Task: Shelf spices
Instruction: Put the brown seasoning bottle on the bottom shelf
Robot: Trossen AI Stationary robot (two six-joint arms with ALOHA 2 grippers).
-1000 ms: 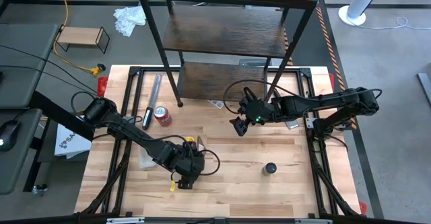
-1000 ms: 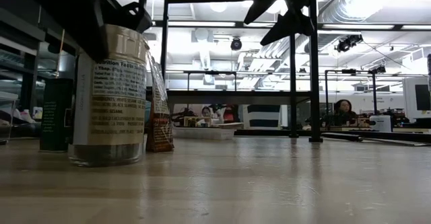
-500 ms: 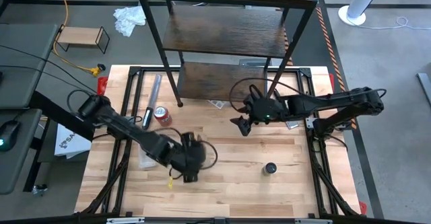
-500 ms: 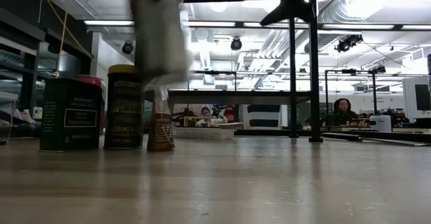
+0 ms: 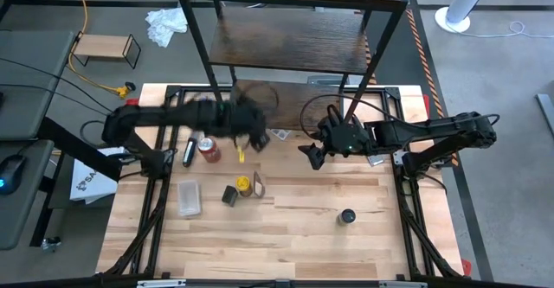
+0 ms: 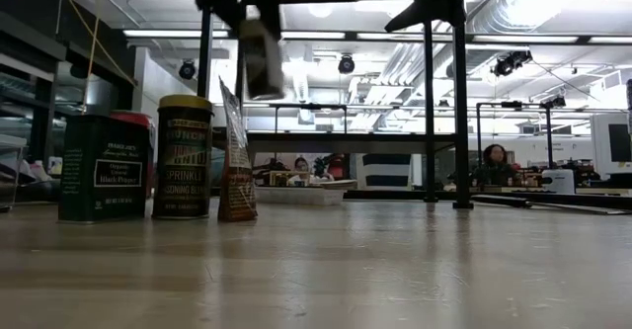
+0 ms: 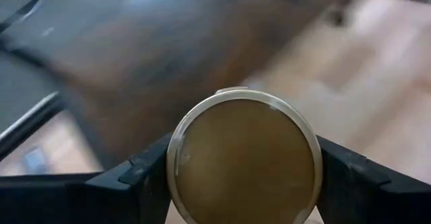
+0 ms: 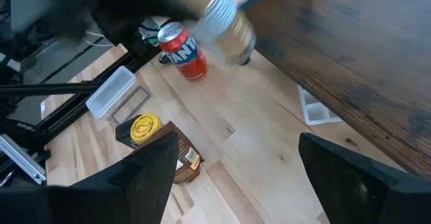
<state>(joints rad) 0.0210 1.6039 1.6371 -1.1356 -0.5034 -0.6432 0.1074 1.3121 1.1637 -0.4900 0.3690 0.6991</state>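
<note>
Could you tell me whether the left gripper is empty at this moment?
No, in the left wrist view the left gripper has its two dark fingers clamped on either side of a round tan-lidded spice jar.

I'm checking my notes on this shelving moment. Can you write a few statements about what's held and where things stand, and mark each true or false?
1. The left claw grips a tan-lidded jar. True.
2. The right claw holds the red can. False: it is open and empty.
3. The yellow-lidded jar stands on the table. True.
4. A spice jar already sits on the lowest board of the shelf. False: that board shows no jar.
5. A dark jar stands alone near the right arm. True.
</note>
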